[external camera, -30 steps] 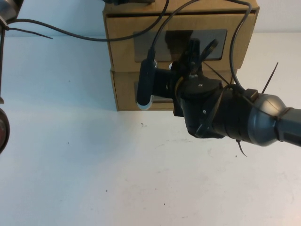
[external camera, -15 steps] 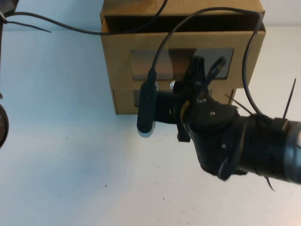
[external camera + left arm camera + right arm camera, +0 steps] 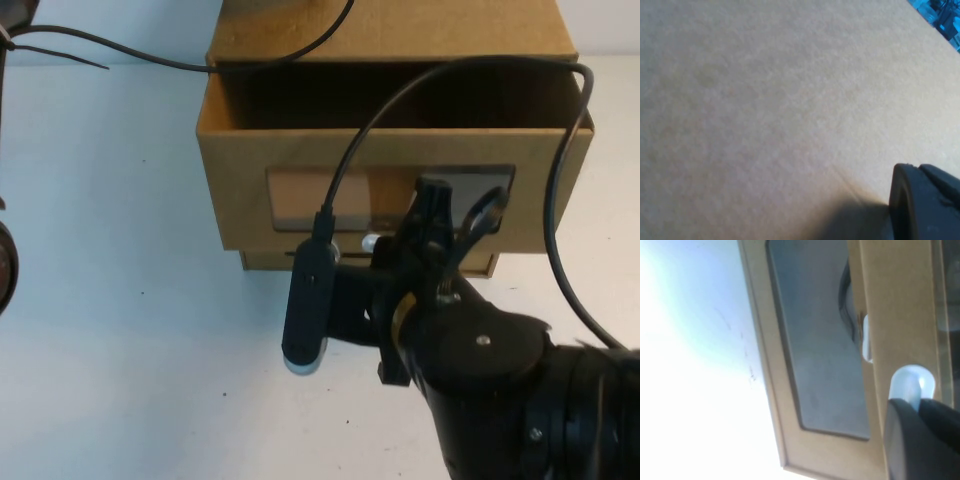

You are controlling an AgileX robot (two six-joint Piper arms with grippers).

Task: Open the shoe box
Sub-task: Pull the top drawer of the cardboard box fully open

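The shoe box (image 3: 400, 30) is brown cardboard with two stacked drawers and stands at the back of the white table. Its upper drawer (image 3: 240, 190) is slid out toward me, showing a dark interior and a grey window (image 3: 320, 195) on its front. My right gripper (image 3: 458, 215) is at that front, shut on the drawer's white knob (image 3: 910, 382); the grey window (image 3: 815, 340) fills part of the right wrist view. Only the edge of the lower drawer (image 3: 265, 261) shows. In the left wrist view, one left finger (image 3: 922, 205) is over the bare table top.
Black cables (image 3: 150, 62) run across the box top and over the table at the left. The right arm's camera bar (image 3: 308, 300) hangs just in front of the box. A dark round object (image 3: 5, 270) sits at the left edge. Bare white table (image 3: 130, 370) lies in front.
The upper drawer has slid out toward me, pulled by my right gripper, which has drawn back and lower in view. The box's interior gap has widened.
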